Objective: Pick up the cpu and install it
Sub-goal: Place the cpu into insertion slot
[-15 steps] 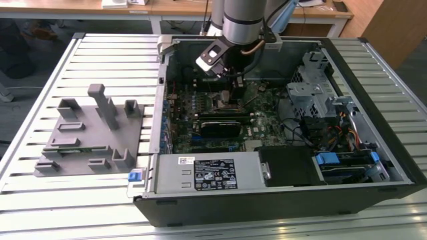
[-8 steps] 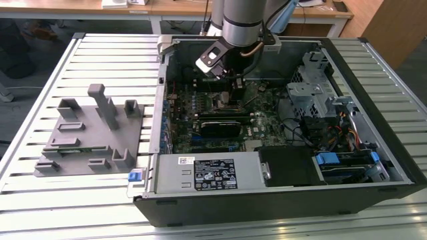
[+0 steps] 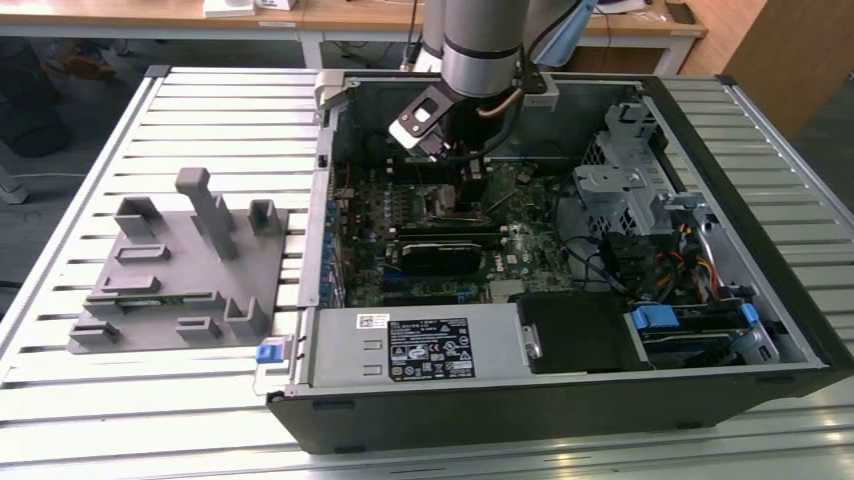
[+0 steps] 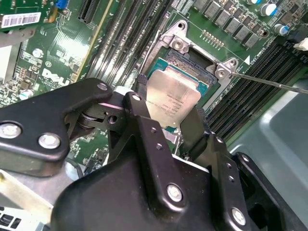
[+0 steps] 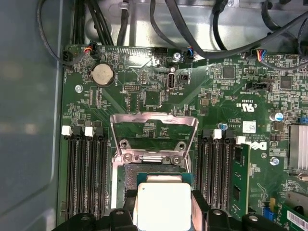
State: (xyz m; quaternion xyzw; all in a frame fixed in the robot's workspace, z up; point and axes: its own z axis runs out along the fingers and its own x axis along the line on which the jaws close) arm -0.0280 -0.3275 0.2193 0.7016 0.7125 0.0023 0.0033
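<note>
My tool [image 4: 169, 126] grips the cpu [image 4: 171, 96] by two opposite edges, black fingers [image 4: 139, 113] narrowed onto the silver-topped chip. The cpu hangs level over the open cpu socket [image 5: 126, 177]; I cannot tell whether it rests in it. Just beyond, the metal load plate [image 5: 154, 126] stands flipped up on the green motherboard [image 5: 216, 96]. In the exterior view, the open computer case [image 3: 747, 330] lies on a slatted desk [image 3: 200, 100], with a grey plastic fixture [image 3: 174, 280] beside it.
</note>
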